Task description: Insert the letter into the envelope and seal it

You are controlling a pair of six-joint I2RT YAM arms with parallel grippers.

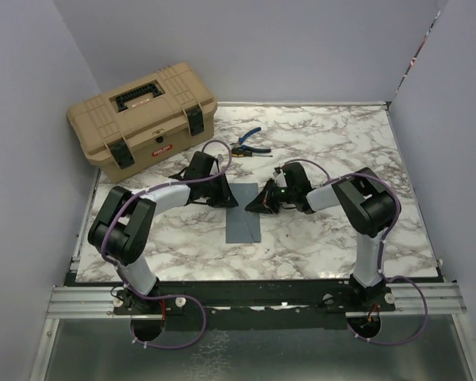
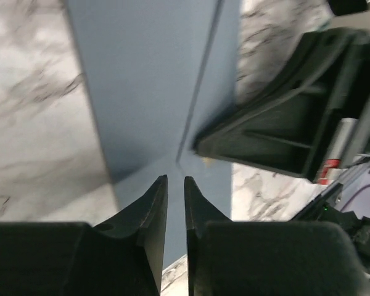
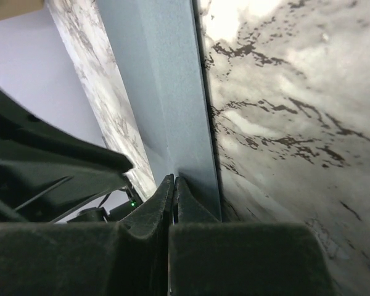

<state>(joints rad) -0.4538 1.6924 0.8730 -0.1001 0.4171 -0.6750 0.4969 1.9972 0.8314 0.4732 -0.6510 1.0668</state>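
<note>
The slate blue-grey envelope (image 1: 243, 218) lies flat on the marble table, long side running away from the arms. Both grippers meet low over its middle. My left gripper (image 1: 228, 198) comes in from the left. In its wrist view its jaws (image 2: 176, 179) stand a narrow slit apart with nothing between them, tips just above the envelope (image 2: 148, 80) where a fold line runs. My right gripper (image 1: 255, 206) comes in from the right, and its tips (image 3: 174, 179) are shut together against the envelope (image 3: 166, 80). The letter is out of view.
A tan toolbox (image 1: 143, 119) with black latches sits at the far left of the table (image 1: 341, 238). Blue-handled pliers (image 1: 250, 143) lie just beyond the grippers. Grey walls close in on the left, back and right.
</note>
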